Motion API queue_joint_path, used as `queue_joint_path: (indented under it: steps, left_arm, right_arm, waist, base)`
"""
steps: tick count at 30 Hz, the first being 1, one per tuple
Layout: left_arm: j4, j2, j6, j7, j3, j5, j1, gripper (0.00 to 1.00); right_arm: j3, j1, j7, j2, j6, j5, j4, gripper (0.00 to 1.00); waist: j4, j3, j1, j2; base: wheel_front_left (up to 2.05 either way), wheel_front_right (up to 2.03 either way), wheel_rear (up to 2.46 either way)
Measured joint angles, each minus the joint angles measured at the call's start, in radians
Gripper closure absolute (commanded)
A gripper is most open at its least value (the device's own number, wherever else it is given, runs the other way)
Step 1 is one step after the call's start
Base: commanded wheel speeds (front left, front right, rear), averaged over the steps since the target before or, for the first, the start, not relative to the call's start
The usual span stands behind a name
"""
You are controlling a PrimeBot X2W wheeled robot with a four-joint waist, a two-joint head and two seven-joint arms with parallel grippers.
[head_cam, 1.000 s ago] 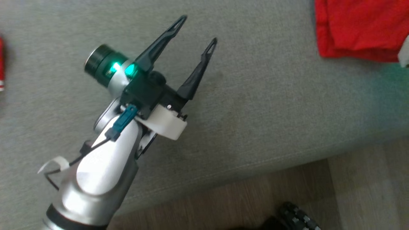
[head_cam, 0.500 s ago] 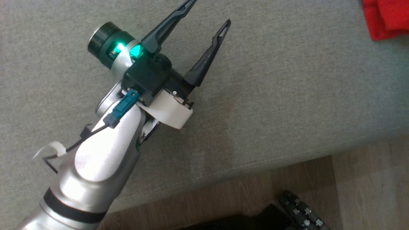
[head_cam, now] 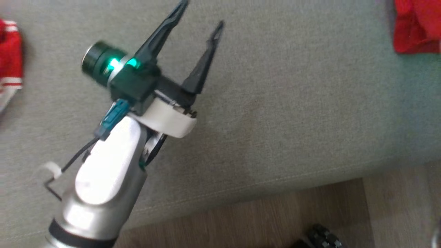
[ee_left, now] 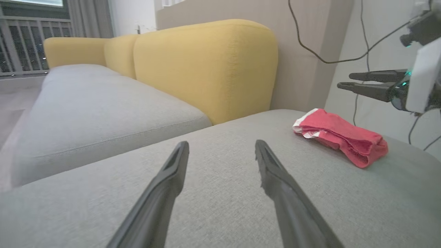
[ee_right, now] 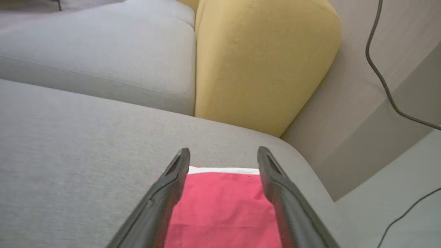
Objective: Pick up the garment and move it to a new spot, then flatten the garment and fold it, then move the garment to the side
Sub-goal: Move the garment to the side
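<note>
Garment (ee_left: 341, 136), red and folded, lies right of centre in the left wrist view on the grey sofa seat (ee_left: 224, 206), near a yellow backrest (ee_left: 206, 69). Left claw (head_cam: 201, 13) gapes wide, empty. Right claw (ee_right: 223, 151) hangs spread above the garment, gripping nothing.

Soft, even indoor light is filling every view, with no hard glare. Head view is smearing with motion blur: the left gripper (head_cam: 202, 13) is looking soft, its green lamp (head_cam: 113, 63) is glowing, and a teal tint is washing the cushion (head_cam: 310, 103) at right. The window (ee_left: 31, 3) in the left wrist view is dark. Near fingers (ee_left: 162, 193) are blurring and edges are bending.
</note>
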Motion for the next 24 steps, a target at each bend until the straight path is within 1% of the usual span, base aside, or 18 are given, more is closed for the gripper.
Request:
queue_joint_path:
  steps: [4,6,9,13,18,20,24]
  left_arm:
    - [0.001,-0.015,0.019,0.000,0.061,-0.022,0.076,0.00]
    - [0.001,-0.022,0.028,0.000,0.093,-0.024,0.120,0.00]
    - [0.001,-0.029,0.037,0.000,0.132,-0.030,0.187,0.00]
    - [0.008,-0.043,0.053,0.000,0.183,-0.030,0.278,0.00]
    - [0.017,-0.054,0.062,0.000,0.224,-0.014,0.390,0.00]
    - [0.017,-0.065,0.071,0.000,0.252,-0.023,0.436,0.00]
    - [0.015,-0.077,0.084,0.000,0.291,-0.025,0.524,0.00]
  right_arm:
    - [0.057,0.023,-0.035,0.056,0.000,0.015,-0.020,0.00]
    - [0.086,0.051,-0.098,0.091,0.000,0.039,-0.034,0.00]
    - [0.153,0.124,-0.174,0.114,0.000,0.052,-0.032,0.00]
    - [0.161,0.236,-0.246,0.162,0.000,0.097,0.000,0.00]
    - [0.157,0.353,-0.286,0.213,0.000,0.108,0.003,0.00]
    - [0.145,0.406,-0.292,0.227,0.000,0.108,-0.008,0.00]
    - [0.144,0.509,-0.293,0.235,0.000,0.087,-0.022,0.00]
  waist:
    - [0.015,-0.067,0.0000,0.0000]
    - [0.025,-0.107,0.0000,0.0000]
    - [0.045,-0.167,-0.0001,0.0000]
    - [0.078,-0.245,-0.0001,0.0000]
    - [0.121,-0.338,-0.0001,0.0001]
    - [0.137,-0.371,-0.0001,0.0001]
    - [0.163,-0.427,-0.0001,0.0001]
  base:
    - [0.00,0.00,0.00]
    - [0.00,0.00,0.00]
    - [0.00,0.00,0.00]
    - [0.00,0.00,0.00]
    - [0.00,0.00,0.00]
    - [0.00,0.00,0.00]
    - [0.00,0.00,0.00]
